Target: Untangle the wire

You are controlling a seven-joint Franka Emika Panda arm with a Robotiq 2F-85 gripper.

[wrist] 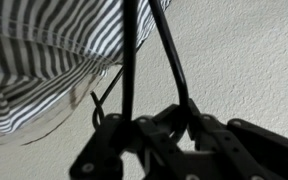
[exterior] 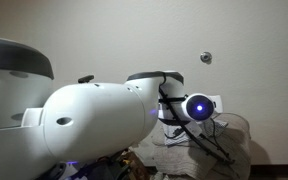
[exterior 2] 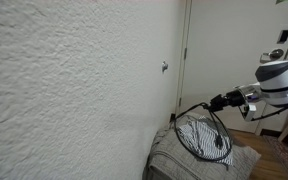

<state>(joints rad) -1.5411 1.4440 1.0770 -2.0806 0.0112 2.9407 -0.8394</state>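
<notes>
My gripper (wrist: pixel 185 122) comes in from the bottom of the wrist view, shut on the wire (wrist: pixel 130 60). Two black strands rise from between the fingers and cross in front of a striped cloth (wrist: pixel 44 50). In an exterior view the gripper (exterior 2: pixel 215 101) is held out above the cloth (exterior 2: pixel 197 138), and the wire (exterior 2: pixel 220 132) hangs from it in long loops over the stripes. In an exterior view the white arm (exterior: pixel 94 120) fills the foreground and hides the jaws. Only a few strands of the wire (exterior: pixel 212 144) show below the blue-lit wrist.
The cloth lies on a pale padded seat (exterior 2: pixel 179 162) pushed against a textured white wall (exterior 2: pixel 74 90). The wall has a small round fitting (exterior 2: pixel 164 67). A white door (exterior 2: pixel 224 50) stands behind, with wooden floor (exterior 2: pixel 274 150) to its side.
</notes>
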